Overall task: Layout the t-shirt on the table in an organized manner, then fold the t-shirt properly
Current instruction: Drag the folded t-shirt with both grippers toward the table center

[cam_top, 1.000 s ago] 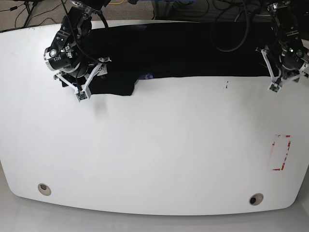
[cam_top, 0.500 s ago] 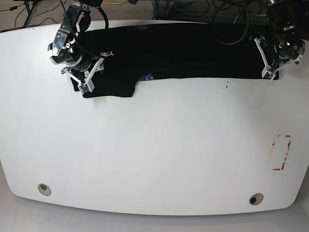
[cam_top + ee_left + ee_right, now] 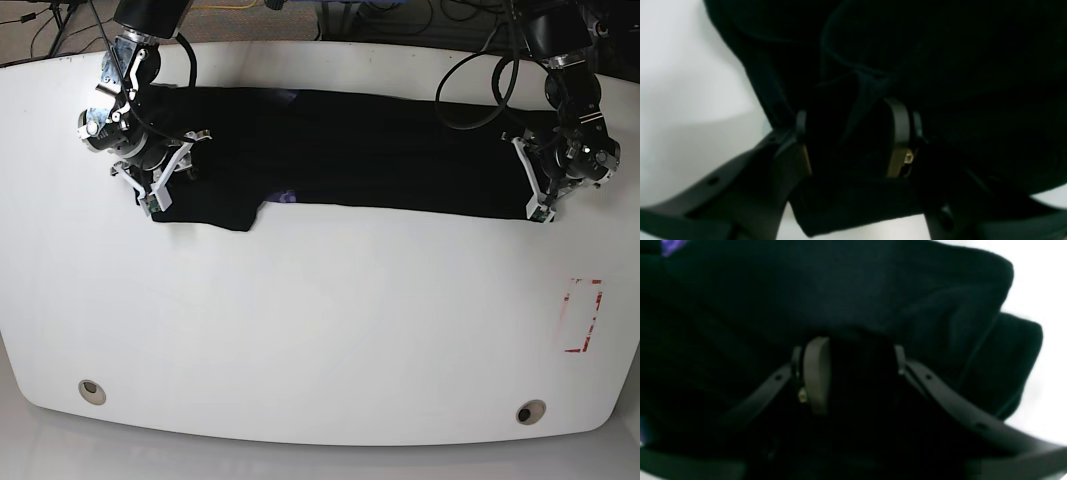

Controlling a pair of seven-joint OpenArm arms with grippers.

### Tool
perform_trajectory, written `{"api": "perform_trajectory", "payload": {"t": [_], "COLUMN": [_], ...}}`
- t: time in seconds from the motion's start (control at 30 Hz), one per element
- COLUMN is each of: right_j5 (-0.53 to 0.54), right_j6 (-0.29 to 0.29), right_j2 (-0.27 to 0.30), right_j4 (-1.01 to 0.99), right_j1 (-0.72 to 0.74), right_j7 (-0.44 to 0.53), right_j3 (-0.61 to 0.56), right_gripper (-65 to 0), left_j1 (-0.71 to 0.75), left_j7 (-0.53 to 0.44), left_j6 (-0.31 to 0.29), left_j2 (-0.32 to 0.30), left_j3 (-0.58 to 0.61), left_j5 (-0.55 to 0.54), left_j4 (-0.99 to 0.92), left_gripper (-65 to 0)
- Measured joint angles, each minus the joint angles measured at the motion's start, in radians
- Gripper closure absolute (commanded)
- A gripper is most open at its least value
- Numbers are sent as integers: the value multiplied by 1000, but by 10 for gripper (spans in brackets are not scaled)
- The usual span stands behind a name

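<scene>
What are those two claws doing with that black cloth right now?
Left gripper and right gripper shut on black cloth t-shirt. Shirt stretched across glossy white table. Nothing in the way.

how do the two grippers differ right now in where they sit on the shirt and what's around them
The right gripper sits at the t-shirt's end where a flap juts toward the camera; the left gripper sits at the straight-edged opposite end.
A purple patch shows closer to the right gripper; nothing coloured shows by the left gripper.
The red-and-white tape rectangle lies on the left gripper's side of the table, not the right's.
Both are shut on black cloth.
</scene>
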Motion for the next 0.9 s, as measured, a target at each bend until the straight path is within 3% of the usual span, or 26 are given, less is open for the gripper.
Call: {"api": "perform_trajectory", "payload": {"t": [0.13,0.3,0.43,0.5,0.7,0.9], "right_j5": [-26,-73,-68,-68,-61,-72], "right_j6": [-5,-13,-13,-13,-13,-13], "right_j2": [3,-2,-2,-4,-10,28], "right_j4": [43,160,226,224,83,-101], "right_j1": [16,32,75,110,182,220], "right_j7": [-60,-185,-190,-182,-172,-90], "right_j3": [-1,0,0,-3,-2,3], "right_gripper": [-263,-447,-585,-621,-604,-574], "left_j1": [2,7,18,21,21,21], "left_j7": [-3,5,26,30,35,41], "left_j6": [0,-1,-1,-1,-2,-2], "left_j2": [1,2,9,12,12,12], "left_j3": [2,4,7,6,7,6], "left_j5": [-15,-14,-4,-3,2,3], "left_j4": [0,29,56,67,81,115], "left_gripper": [-247,-247,-247,-247,-247,-247]}}
